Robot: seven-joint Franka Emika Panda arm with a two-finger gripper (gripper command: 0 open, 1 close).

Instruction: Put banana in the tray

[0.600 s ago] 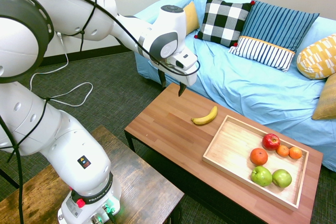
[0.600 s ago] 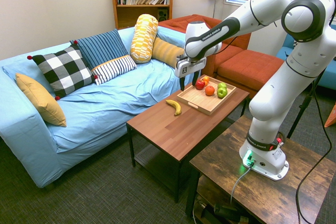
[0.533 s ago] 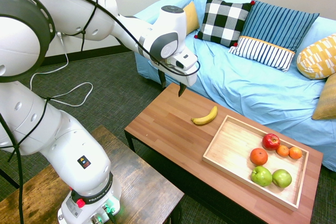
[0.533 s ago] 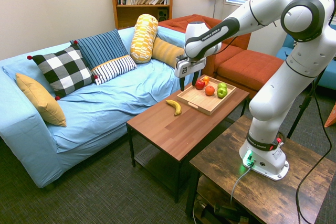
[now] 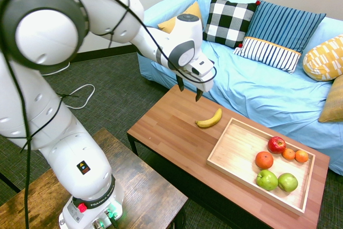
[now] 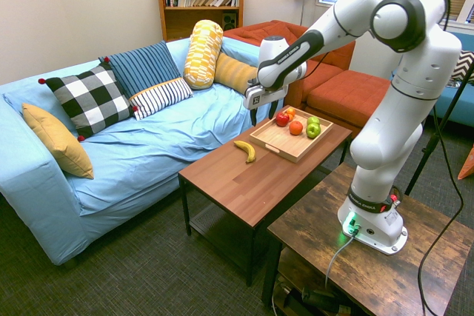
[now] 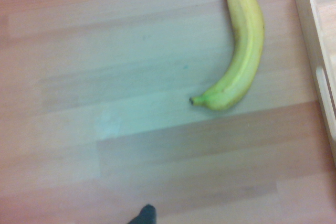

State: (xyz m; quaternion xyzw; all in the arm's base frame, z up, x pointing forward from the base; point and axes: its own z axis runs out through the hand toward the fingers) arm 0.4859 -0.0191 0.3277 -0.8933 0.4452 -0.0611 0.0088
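We note the banana (image 5: 208,119) lying on the table (image 5: 170,120) just beside the tray (image 5: 218,141), the gripper (image 5: 189,89) spread and empty above; we judge it light, smooth, easily bruised, best taken gently across its thick middle.

Yellow banana (image 5: 208,119), black-and-white checked cushion (image 5: 229,20), light-blue sofa (image 5: 246,79), red apple (image 5: 276,145)

Even, bright light is filling both exterior views, and pale highlights are washing the upper part of the arm (image 5: 102,4) at upper left in the first. Green light is glowing at the arm's base, bottom left there. The wrist view is looking soft and hazy, with a faint shadow beside the banana (image 7: 247,51).
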